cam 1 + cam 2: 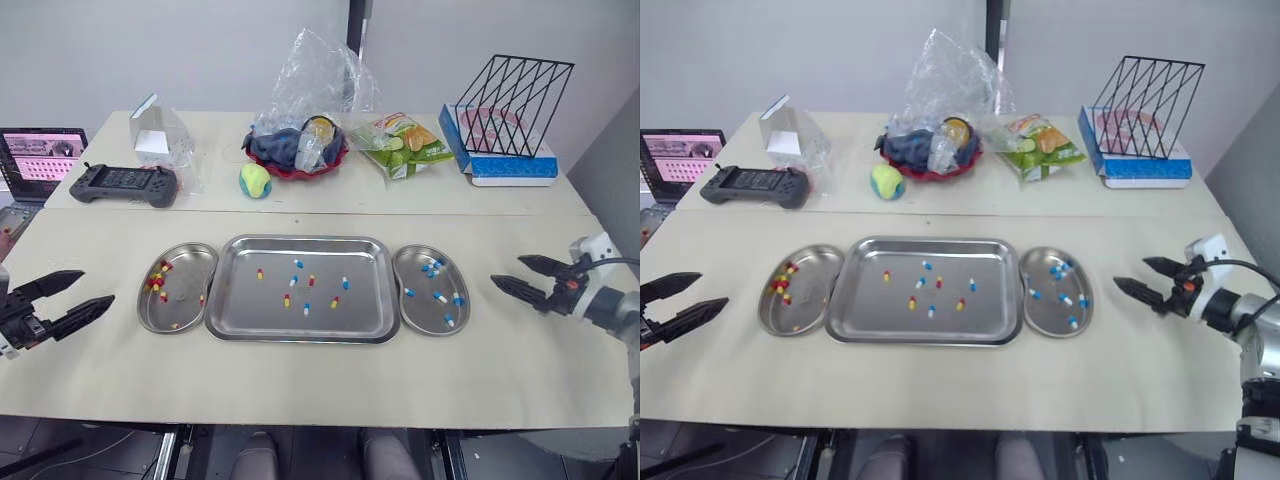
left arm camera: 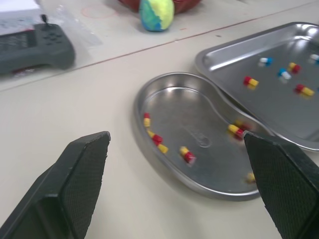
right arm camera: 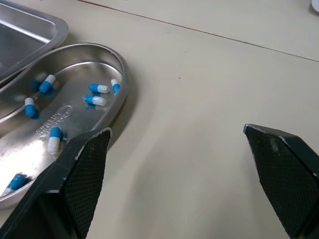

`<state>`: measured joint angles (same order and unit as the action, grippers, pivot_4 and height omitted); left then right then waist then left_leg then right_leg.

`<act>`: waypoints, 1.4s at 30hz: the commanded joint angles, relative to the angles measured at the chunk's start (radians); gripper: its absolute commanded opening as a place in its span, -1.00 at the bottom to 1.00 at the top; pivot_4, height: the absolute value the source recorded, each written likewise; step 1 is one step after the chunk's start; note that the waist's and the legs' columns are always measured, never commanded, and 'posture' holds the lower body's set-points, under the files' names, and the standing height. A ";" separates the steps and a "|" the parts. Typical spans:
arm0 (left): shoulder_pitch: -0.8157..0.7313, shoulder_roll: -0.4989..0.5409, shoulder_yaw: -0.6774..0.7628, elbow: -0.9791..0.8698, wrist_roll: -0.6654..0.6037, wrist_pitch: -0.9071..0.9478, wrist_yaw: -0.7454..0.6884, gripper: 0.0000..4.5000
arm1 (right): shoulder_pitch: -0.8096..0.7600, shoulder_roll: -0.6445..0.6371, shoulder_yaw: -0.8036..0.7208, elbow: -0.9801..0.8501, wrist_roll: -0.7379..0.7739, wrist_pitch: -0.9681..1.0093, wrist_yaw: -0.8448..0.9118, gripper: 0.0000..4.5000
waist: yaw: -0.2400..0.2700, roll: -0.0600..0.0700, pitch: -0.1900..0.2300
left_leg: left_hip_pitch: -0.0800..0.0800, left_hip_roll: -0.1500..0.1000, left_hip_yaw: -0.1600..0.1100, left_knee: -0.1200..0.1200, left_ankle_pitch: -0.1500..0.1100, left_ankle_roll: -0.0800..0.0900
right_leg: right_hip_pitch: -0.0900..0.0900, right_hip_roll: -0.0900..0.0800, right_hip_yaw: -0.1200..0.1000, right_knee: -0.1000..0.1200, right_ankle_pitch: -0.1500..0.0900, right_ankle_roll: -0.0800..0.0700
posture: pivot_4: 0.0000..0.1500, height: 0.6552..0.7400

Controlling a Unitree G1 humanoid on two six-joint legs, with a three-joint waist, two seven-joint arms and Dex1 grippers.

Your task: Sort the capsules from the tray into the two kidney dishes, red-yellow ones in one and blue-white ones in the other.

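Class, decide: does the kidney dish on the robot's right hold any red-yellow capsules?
No, the right kidney dish holds blue-white capsules alone.

Bright, even light, soft shadows, mild glare on the tray.

You have the tray centred on the table, the left kidney dish just beside its left edge, the right kidney dish beside its right, capsules in all three.
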<state>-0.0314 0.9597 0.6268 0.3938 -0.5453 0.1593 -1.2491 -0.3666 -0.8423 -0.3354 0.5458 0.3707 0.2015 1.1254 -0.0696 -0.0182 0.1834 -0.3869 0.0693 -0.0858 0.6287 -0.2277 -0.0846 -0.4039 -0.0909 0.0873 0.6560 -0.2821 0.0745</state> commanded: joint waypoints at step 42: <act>-0.091 0.018 -0.081 -0.095 0.120 0.057 0.224 1.00 | -0.115 -0.129 0.007 -0.177 0.179 0.244 0.229 0.99 | 0.005 0.000 0.000 | 0.001 0.000 0.000 0.001 0.000 0.000 | 0.001 0.000 0.000 0.001 0.000 0.000 | 1.00 0.95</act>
<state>-0.1066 0.9618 0.5347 0.3386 -0.4003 0.1962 -1.0355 -0.4788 -0.9479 -0.3145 0.4110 0.5326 0.4336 1.3344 -0.0650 -0.0179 0.1835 -0.3864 0.0693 -0.0853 0.6297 -0.2276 -0.0848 -0.4032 -0.0910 0.0877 0.6569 -0.2821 0.0746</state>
